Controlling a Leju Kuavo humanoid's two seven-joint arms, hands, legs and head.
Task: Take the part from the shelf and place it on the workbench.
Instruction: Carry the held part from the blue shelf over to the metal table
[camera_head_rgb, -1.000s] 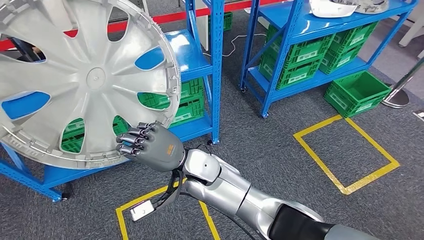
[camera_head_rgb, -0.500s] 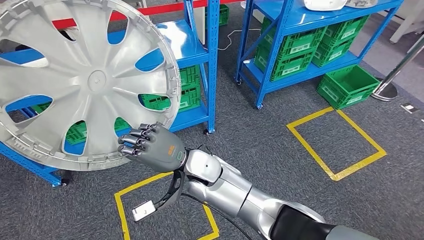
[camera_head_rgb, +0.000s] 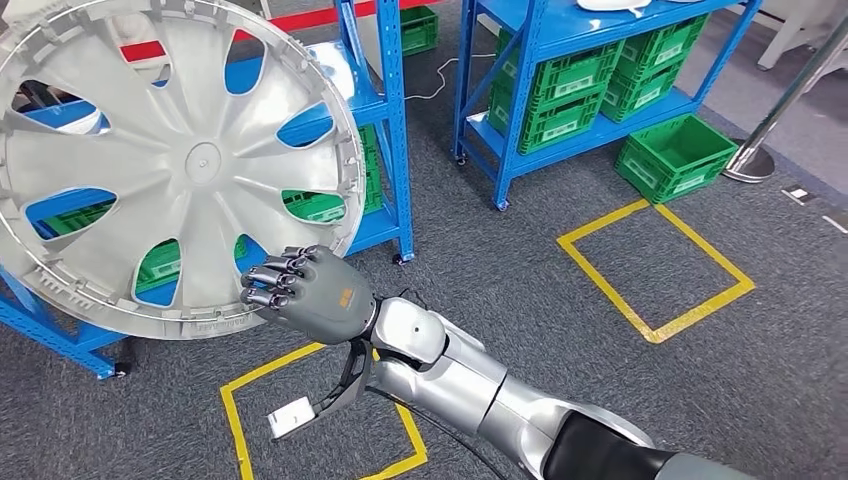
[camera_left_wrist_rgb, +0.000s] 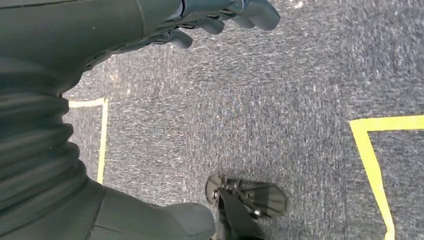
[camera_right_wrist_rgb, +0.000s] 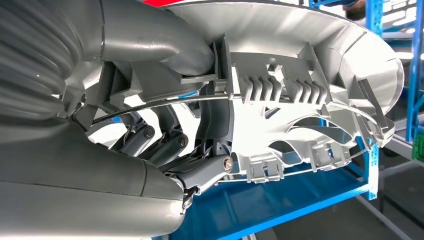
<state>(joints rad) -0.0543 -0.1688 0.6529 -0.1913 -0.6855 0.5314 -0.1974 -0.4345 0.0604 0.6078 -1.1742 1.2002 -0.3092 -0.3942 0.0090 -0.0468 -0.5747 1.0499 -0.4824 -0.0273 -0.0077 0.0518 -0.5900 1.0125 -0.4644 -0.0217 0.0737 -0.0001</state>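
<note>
The right hand (camera_head_rgb: 310, 295) grips the lower rim of the hubcap (camera_head_rgb: 180, 165), fingers (camera_head_rgb: 270, 280) curled over its edge, holding it upright in front of the blue shelf (camera_head_rgb: 385, 130). The left hand (camera_left_wrist_rgb: 150, 20) hangs above the carpet (camera_left_wrist_rgb: 280, 100), fingers extended, holding nothing.

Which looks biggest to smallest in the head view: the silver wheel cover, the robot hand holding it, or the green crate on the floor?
1. Wheel cover, by far, though it is closest to the camera.
2 and 3. Right robot hand and green crate look alike in size; the crate sits farther away, so no ranking.
</note>
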